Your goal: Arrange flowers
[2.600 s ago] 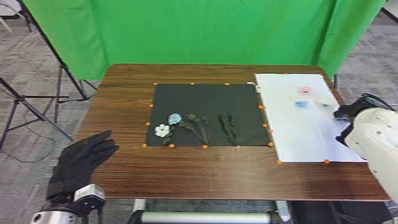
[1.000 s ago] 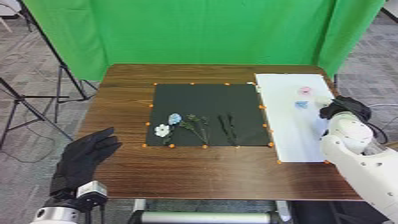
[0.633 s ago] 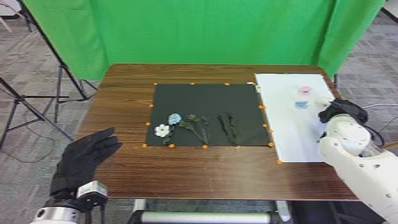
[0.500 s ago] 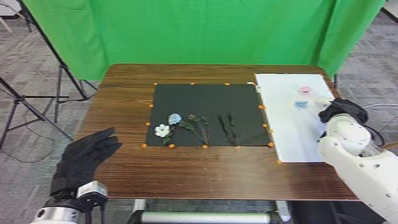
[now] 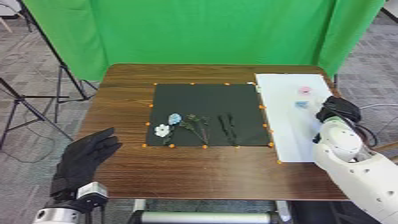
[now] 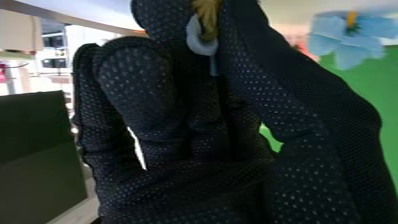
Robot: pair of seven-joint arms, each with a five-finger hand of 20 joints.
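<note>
At the white sheet's right side, my right hand (image 5: 338,111) is over the sheet. In the right wrist view the hand (image 6: 209,185) pinches a white flower (image 6: 202,42) with a yellowish centre between thumb and finger. A blue flower (image 5: 301,104) and a pink flower (image 5: 305,90) lie on the white sheet (image 5: 289,135). On the black sheet (image 5: 195,95) are a white flower (image 5: 162,130), a pale blue flower (image 5: 174,119), green sprigs (image 5: 200,125) and dark stems (image 5: 227,127). My left hand (image 5: 82,159) is open at the table's left edge.
Small orange markers (image 5: 205,146) run along the sheets' edges. The brown table (image 5: 204,175) extends in front of both sheets. A green cloth (image 5: 204,35) hangs behind it, and a black stand (image 5: 60,95) is at the left.
My right hand has moved left from the table's right edge onto the white sheet's side, then slightly further left. It now covers the white flower there and holds it.
</note>
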